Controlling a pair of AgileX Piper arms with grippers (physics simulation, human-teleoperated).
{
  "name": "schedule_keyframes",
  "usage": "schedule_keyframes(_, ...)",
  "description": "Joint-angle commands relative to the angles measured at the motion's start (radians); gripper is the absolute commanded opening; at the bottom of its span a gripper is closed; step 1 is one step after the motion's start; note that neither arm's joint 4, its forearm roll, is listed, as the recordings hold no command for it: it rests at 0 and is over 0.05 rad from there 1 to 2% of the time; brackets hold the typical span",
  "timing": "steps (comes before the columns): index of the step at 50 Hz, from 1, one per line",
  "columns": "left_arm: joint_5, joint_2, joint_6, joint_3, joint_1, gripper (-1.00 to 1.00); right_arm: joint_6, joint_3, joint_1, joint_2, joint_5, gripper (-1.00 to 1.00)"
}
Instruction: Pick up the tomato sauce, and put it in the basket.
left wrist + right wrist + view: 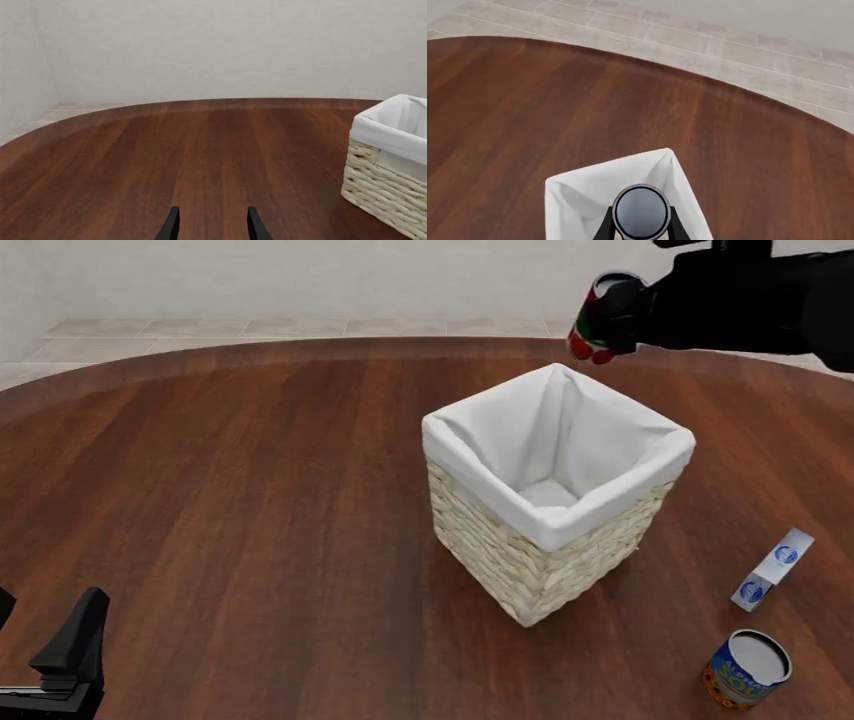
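Now: carry step | right hand gripped tomato sauce above basket | left hand open, idle | next: lower over the opening, release.

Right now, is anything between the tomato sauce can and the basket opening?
No. The front view shows only open air between the tomato sauce, held in the right gripper, and the basket rim.

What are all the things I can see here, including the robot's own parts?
basket: one, cream wicker with white lining, middle of the table.
tomato sauce: one, red can with green band, held in the air above the basket's far side.
blue-and-orange can: one, near right of the table.
white-and-blue carton: one, right of the basket.
table: one, dark brown wood.
right hand: black, shut on the tomato sauce.
left hand: black, open, low at the near left.
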Motion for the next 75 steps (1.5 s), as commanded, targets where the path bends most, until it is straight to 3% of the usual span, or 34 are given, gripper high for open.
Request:
schedule_keyframes(1, 0.0, 0.0, 0.0, 0.0, 0.0, 1.0, 0.008, 0.009, 0.039, -0.013, 0.053, -1.0)
schedule_keyframes(25, 0.0, 0.0, 0.0, 0.0, 0.0, 1.0, -0.008, 0.013, 0.048, 0.061, 0.08, -1.0)
schedule_keyframes(43, 0.0, 0.0, 0.0, 0.0, 0.0, 1.0, -0.069, -0.005, 0.032, 0.139, 0.116, -1.0)
schedule_keyframes(75, 0.0, 0.0, 0.0, 0.0, 0.0, 1.0, -0.113, 0.001, 0.043, 0.204, 0.131, -1.0)
